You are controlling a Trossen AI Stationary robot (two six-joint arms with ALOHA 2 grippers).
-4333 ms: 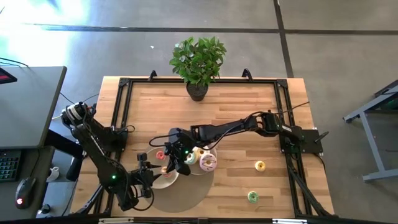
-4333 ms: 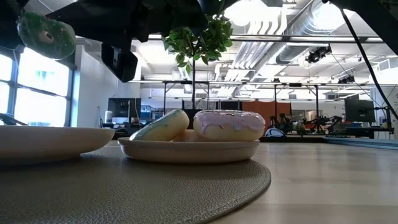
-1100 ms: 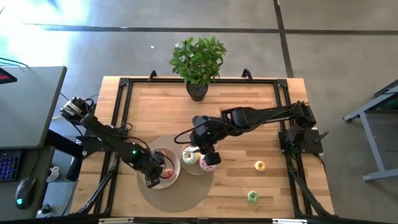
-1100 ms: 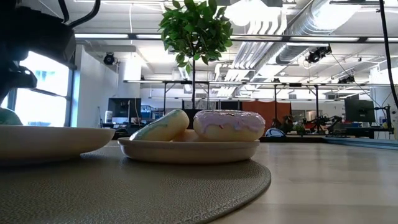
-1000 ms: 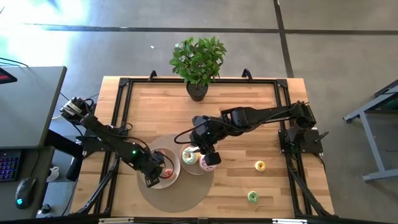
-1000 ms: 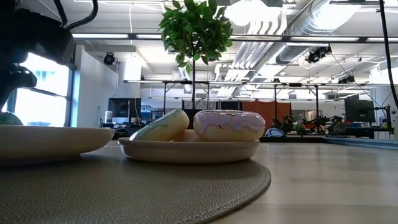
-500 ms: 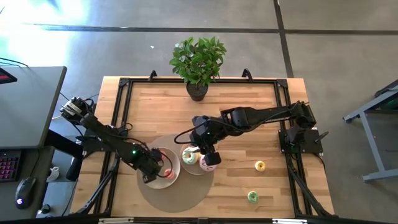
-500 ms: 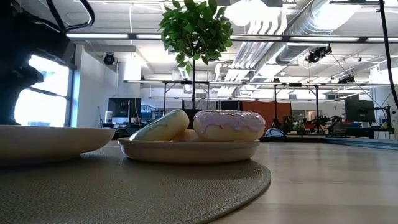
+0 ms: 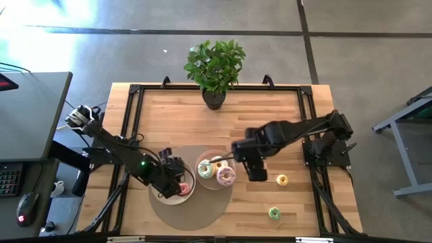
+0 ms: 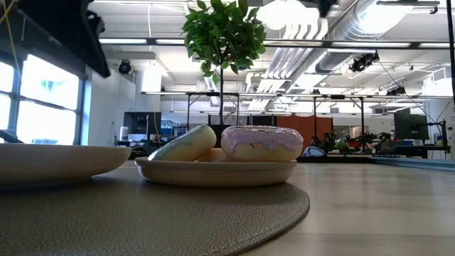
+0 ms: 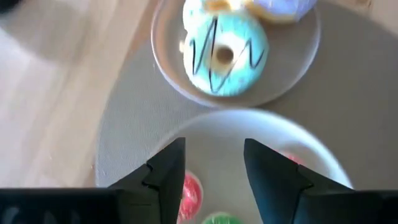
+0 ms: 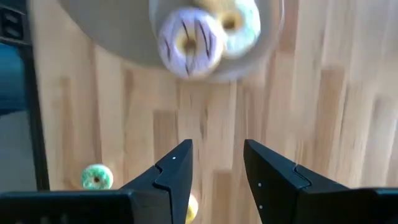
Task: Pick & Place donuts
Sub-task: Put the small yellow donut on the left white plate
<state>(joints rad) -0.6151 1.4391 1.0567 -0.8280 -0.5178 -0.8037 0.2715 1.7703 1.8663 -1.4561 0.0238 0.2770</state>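
Dark right pincer (image 9: 257, 174), spread and empty, now off the pink donut (image 9: 225, 176), toward the yellow one (image 9: 282, 179).

The wooden table (image 9: 223, 121) stood on a grey concrete floor (image 9: 351, 61) crossed by dark seams. A dark desk (image 9: 27, 115) sat to one side. Near the table's back edge a potted plant (image 10: 222, 35) rose before an open hall with tall bright windows (image 10: 44, 99), exposed ceiling ducts (image 10: 334, 32) and strip lights.
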